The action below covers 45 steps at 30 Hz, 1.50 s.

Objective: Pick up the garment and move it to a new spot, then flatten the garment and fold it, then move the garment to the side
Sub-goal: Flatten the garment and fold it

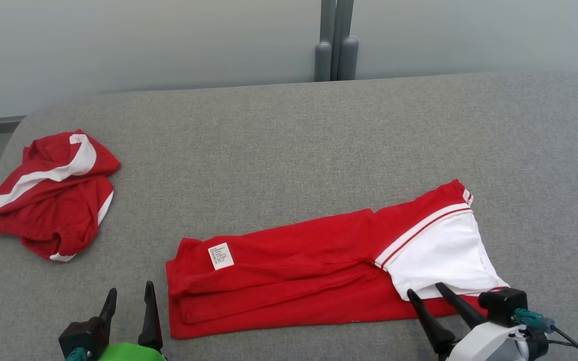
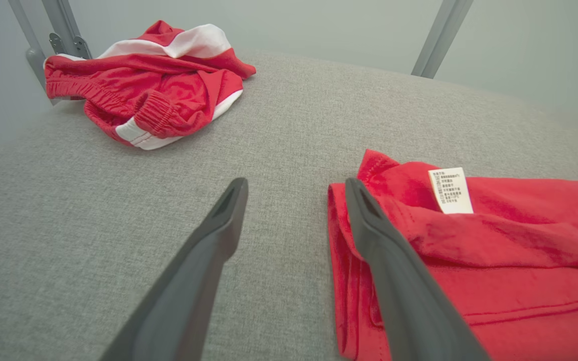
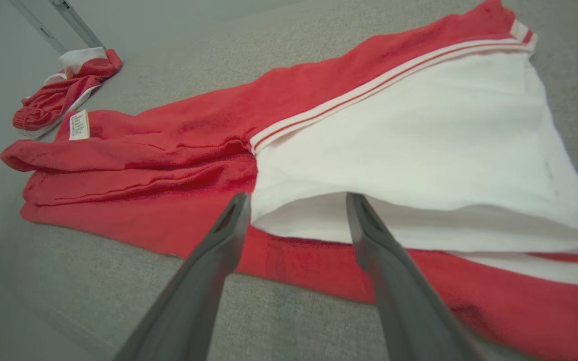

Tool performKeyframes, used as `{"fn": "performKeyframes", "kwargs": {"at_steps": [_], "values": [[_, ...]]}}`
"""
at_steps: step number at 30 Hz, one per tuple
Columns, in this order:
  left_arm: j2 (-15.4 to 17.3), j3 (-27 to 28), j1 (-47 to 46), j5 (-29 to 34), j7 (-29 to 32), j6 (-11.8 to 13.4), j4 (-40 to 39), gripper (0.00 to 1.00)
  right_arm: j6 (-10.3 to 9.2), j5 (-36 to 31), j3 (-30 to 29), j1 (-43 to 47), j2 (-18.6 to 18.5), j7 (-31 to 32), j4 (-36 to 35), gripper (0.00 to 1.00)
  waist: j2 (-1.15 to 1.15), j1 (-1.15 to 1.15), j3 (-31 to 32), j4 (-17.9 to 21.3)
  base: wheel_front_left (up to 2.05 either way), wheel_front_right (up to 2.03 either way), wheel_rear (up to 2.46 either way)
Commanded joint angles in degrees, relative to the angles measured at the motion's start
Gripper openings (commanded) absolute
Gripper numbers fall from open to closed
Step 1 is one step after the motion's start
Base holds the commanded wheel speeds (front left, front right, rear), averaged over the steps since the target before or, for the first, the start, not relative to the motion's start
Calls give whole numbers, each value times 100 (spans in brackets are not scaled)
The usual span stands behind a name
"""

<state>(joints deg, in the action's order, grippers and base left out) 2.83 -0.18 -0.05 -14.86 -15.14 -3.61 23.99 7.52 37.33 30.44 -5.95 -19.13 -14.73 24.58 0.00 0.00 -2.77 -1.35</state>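
Head view, from the left: a crumpled pair of red shorts with white stripes lies bunched near the left edge of the grey padded surface, well apart from everything else. Nearer the camera, the left gripper hovers at the bottom edge with its two dark fingers spread and nothing between them. In the left wrist view one finger overlaps the garment's left end, though I cannot tell whether it touches the cloth. Just to the gripper's right begins the red garment, folded lengthwise into a long band that runs across the front of the surface and angles up toward the right. A white care label sits near its left end. Its right end carries a white panel edged with a red-and-white striped band. At that panel's lower hem stands the right gripper, released, its fingers apart. The right wrist view shows the white hem lying just beyond the fingertips, not pinched. Behind, a grey post rises against the pale wall.
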Motion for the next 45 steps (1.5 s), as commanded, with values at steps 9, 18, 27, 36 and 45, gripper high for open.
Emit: {"fn": "performKeyframes", "kwargs": {"at_steps": [9,18,27,36,45], "values": [[15,-36,-39,49,4,-4,-75,100,-6,-467,-1090,-109,73,-48,-364,100,0,0,-4,56,0,0,0],[16,-132,-110,268,3,60,-334,100,-6,-951,-1901,-252,180,-45,-33,100,0,0,-30,-52,0,0,0],[15,-216,-140,343,4,25,-457,100,-6,-1255,-2430,-526,279,-47,609,100,0,0,-105,-217,0,0,0],[15,-256,-221,436,4,-40,-559,100,-6,-1329,-2725,-697,309,-47,1153,100,0,0,-298,-360,0,0,0],[15,-398,-368,497,4,-82,-753,100,-6,-1111,-2557,-1007,358,-47,1620,100,0,0,-531,-495,0,0,0]]}}
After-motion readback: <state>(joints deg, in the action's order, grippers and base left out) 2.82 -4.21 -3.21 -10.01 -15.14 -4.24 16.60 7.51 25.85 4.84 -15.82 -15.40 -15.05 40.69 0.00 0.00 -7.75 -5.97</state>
